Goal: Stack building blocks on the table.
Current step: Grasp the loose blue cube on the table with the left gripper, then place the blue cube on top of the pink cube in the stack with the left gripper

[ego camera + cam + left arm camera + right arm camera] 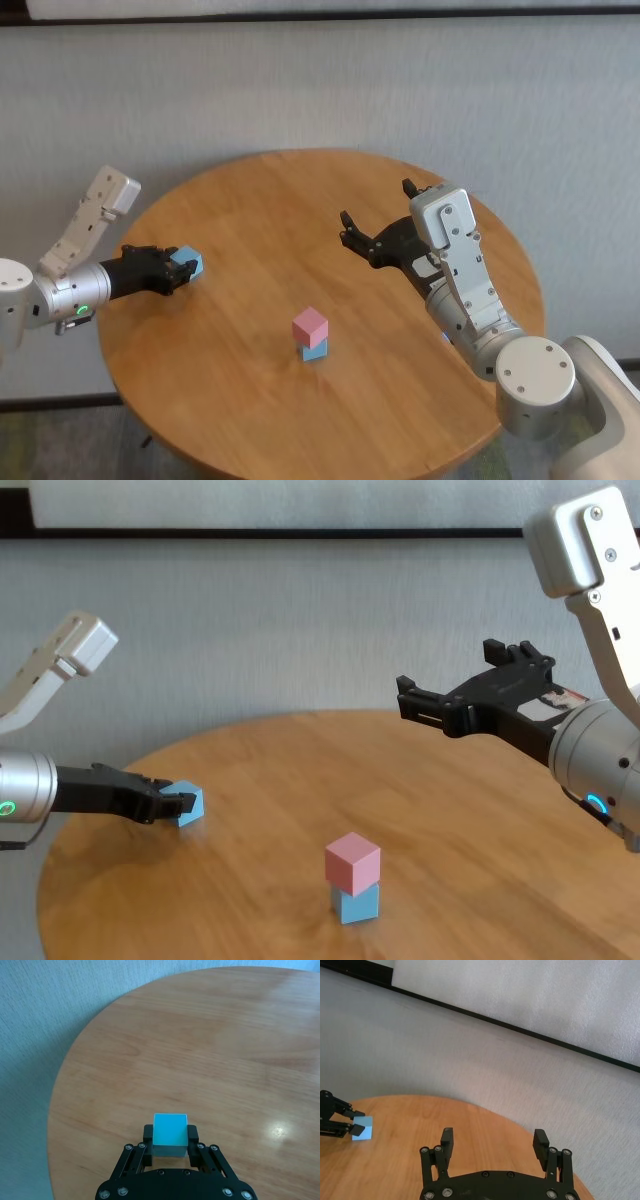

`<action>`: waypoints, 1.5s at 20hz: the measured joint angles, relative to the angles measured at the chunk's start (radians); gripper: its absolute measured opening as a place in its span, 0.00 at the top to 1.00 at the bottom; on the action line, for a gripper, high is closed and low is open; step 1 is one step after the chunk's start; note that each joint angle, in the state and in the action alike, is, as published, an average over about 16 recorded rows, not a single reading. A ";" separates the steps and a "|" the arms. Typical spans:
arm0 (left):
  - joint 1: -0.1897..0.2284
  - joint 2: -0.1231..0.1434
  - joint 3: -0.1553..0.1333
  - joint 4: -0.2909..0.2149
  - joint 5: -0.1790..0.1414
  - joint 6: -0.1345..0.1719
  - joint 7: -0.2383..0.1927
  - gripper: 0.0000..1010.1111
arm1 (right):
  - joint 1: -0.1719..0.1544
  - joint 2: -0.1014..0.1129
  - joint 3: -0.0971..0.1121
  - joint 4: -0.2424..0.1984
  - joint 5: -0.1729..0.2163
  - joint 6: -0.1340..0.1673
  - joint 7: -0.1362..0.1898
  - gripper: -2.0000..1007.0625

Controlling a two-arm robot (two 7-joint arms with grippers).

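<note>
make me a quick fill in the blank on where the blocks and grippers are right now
1. The pink block sits on top of a light ____ block.
2. The left gripper is shut on the other ____ block.
3. The right gripper is above the table, its fingers ____ and holding nothing.

Missing words: blue; blue; open

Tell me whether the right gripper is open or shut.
Open. The right gripper hovers above the table with its fingers spread wide and nothing between them.
</note>
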 joint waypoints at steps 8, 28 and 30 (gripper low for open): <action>0.000 0.000 0.000 0.000 0.000 0.000 0.000 0.60 | 0.000 0.000 0.000 0.000 0.000 0.000 0.000 0.00; 0.085 0.049 0.029 -0.241 0.002 0.088 -0.038 0.60 | 0.000 0.000 0.000 0.000 0.000 0.000 0.000 0.00; 0.107 0.063 0.037 -0.303 0.000 0.108 -0.047 0.60 | 0.000 0.000 0.000 0.000 0.000 0.000 0.000 0.00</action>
